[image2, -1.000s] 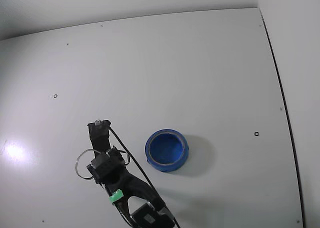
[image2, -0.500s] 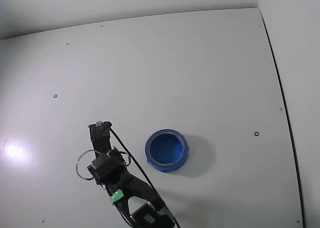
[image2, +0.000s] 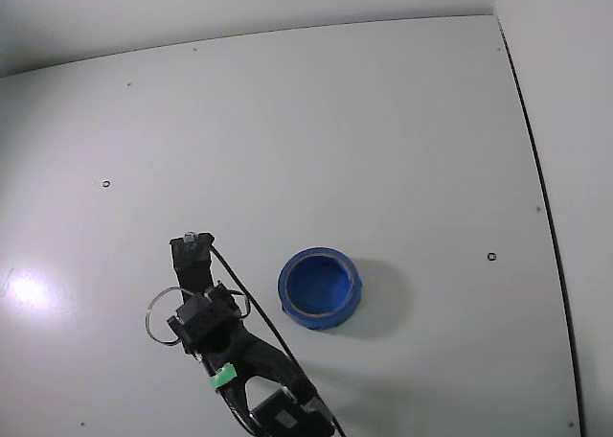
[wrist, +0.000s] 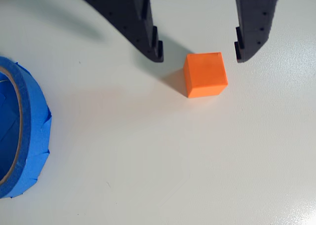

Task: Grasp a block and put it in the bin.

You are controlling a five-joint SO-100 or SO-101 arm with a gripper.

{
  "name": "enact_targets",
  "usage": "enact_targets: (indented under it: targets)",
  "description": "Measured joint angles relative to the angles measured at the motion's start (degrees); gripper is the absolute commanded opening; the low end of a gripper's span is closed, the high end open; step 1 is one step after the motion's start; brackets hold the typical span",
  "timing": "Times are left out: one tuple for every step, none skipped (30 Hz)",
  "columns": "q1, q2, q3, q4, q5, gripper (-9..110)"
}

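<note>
In the wrist view, the small plain orange-red cube (wrist: 205, 74) is sitting on the white table (wrist: 163, 161) just below the gap between the black gripper's (wrist: 199, 56) two spread fingers (wrist: 148, 32), nearer the right one and touching neither. The round blue bowl with its thick rim (wrist: 27, 131) is lying well off to the left of the fingers, apart from the cube, with nothing standing between the fingers and the cube. In the fixed view, the arm is covering the cube, and the blue bowl (image2: 321, 287) is sitting on the table to the arm's right.

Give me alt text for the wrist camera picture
An open black gripper hovers with its fingertips on either side of a small orange cube resting on a white table. At the left edge, part of a round blue bin is visible.
</note>
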Motion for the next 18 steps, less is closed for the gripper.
enact_targets:
  targets:
    - [0.0, -0.35, 0.0, -0.26, 0.0, 20]
    - [0.0, -1.05, 0.0, -0.88, 0.0, 20]
    - [0.0, -2.11, 0.0, -1.58, 0.0, 20]
    - [0.0, -2.99, 0.0, -2.37, 0.0, 20]
    - [0.0, -3.69, 0.0, -2.9, 0.0, 20]
    - [0.0, -4.39, 0.0, -3.43, 0.0, 20]
    - [0.0, -5.1, 0.0, -3.87, 0.0, 20]
    - [0.0, -5.45, 0.0, -4.13, 0.0, 20]
    - [0.0, -5.63, 0.0, -4.39, 0.0, 20]
    - [0.0, -5.63, 0.0, -4.48, 0.0, 20]
    - [0.0, -5.63, 0.0, -4.57, 0.0, 20]
    - [0.0, -5.63, 0.0, -4.57, 0.0, 20]
    - [0.0, -5.89, 0.0, -4.66, 0.0, 20]
    - [0.0, -6.33, 0.0, -4.83, 0.0, 20]
    - [0.0, -6.5, 0.0, -5.01, 0.0, 20]
    - [0.0, -6.59, 0.0, -5.1, 0.0, 20]
    - [0.0, -6.59, 0.0, -5.1, 0.0, 20]
    - [0.0, -6.59, 0.0, -5.1, 0.0, 20]
